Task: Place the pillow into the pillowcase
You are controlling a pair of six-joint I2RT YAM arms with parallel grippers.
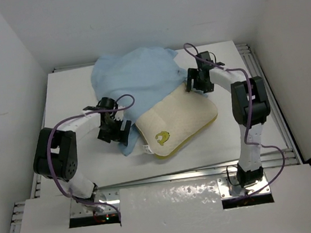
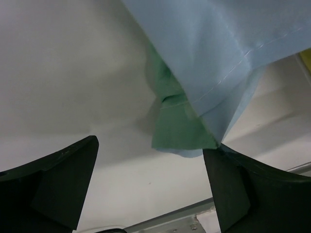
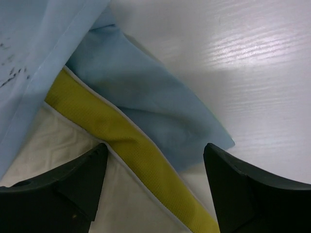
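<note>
The cream pillow (image 1: 174,122), with its yellow edge band and round logo, lies at the table's middle. Its far end is tucked under the light blue pillowcase (image 1: 136,73), which is bunched up behind it. My left gripper (image 1: 114,130) stands open by the case's near-left corner. In the left wrist view that corner (image 2: 182,128) shows a green inner side, and its tip meets my right finger (image 2: 243,184); the left gripper (image 2: 150,165) holds nothing. My right gripper (image 1: 197,80) is open over the pillow's far-right edge. There the right gripper (image 3: 155,162) straddles the yellow band (image 3: 141,150) beside blue pillowcase fabric (image 3: 150,102).
White enclosure walls close in the white table (image 1: 73,92) on three sides. A metal rail (image 2: 194,214) runs along the table's near edge, close below my left gripper. Both arm bases sit on the near platform (image 1: 172,205).
</note>
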